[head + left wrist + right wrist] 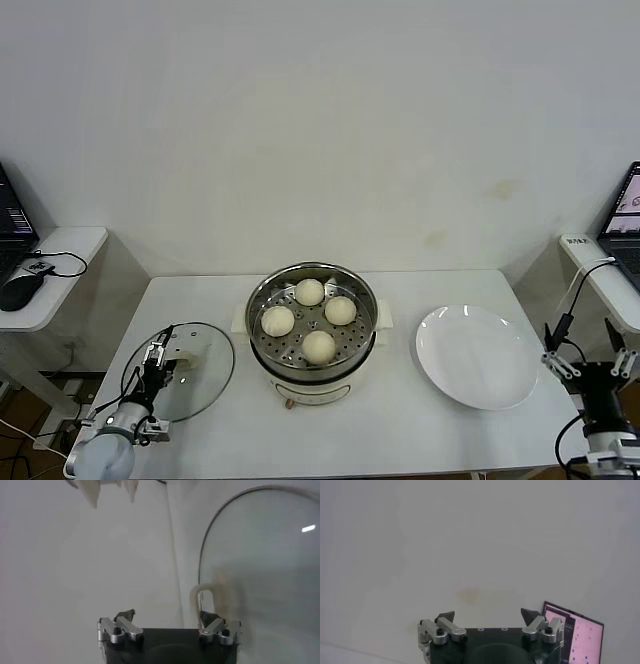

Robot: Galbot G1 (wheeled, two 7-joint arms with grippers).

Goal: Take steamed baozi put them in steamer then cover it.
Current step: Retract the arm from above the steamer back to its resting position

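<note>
White counter (200,300) against a plain wall: four baozi (310,292) sit inside the steamer (312,318) at its middle — uncovered. Left tool (157,365), released, hovers at the glass lid (205,375) left of the steamer. Right tool (590,366), also released, waits beyond the plate (476,356).

table (200,300): everything sits on it
steamer (262,300): dead center of the table
baozi (309,292): all four inside the steamer, sitting on its tray
glass lid (205,385): flat on the table, left of the steamer
plate (476,357): right of the steamer, a bit apart from it
laptops (625,215): on side desks, one off each end of the table
</note>
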